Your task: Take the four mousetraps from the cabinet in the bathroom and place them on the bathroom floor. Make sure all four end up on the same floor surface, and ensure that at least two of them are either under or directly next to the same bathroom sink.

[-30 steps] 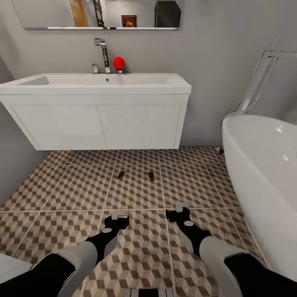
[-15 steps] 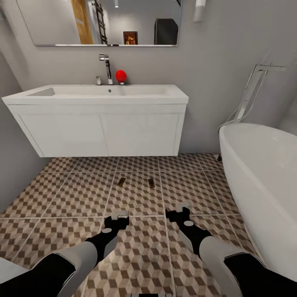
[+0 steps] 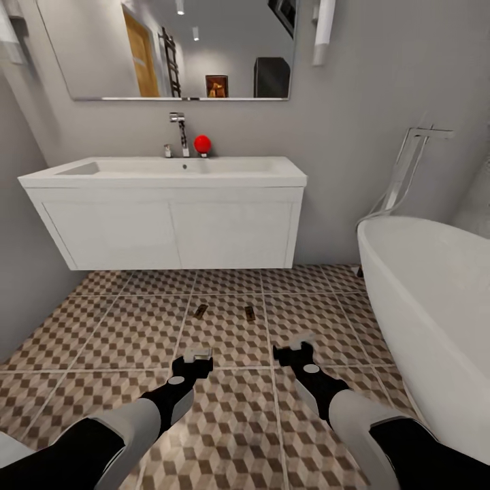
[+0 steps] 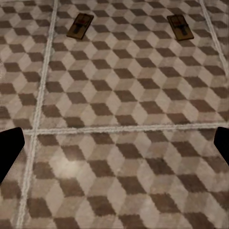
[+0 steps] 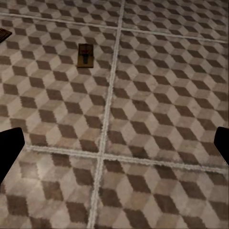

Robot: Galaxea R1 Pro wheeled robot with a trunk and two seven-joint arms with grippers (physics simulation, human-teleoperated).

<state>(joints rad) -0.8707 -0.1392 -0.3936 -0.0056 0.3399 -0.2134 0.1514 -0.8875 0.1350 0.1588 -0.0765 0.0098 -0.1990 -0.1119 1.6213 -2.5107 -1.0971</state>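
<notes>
Two mousetraps lie flat on the bathroom floor [image 3: 129, 330] just in front of the wall-hung sink unit [image 3: 170, 228]: the left mousetrap [image 3: 200, 312] [image 4: 79, 26] and the right mousetrap [image 3: 250, 313] [image 4: 180, 26] [image 5: 85, 55]. My left gripper [image 3: 197, 355] [image 4: 114, 148] hovers well above the tiles a little short of them, open and empty. Beside it my right gripper [image 3: 294, 350] [image 5: 114, 148] is also open, holding nothing. The wooden cabinet is out of view.
A white bathtub [image 3: 422, 299] fills the right side, close to my right arm. The sink top [image 3: 163, 178] carries a tap [image 3: 180, 133] and a red ball [image 3: 202, 143], under a mirror [image 3: 170, 47]. A grey wall closes the left.
The whole picture has slid downward, so the camera has tilted up: more mirror shows, and the sink sits lower. Both arms have moved with the camera; the two mousetraps have stayed put.
</notes>
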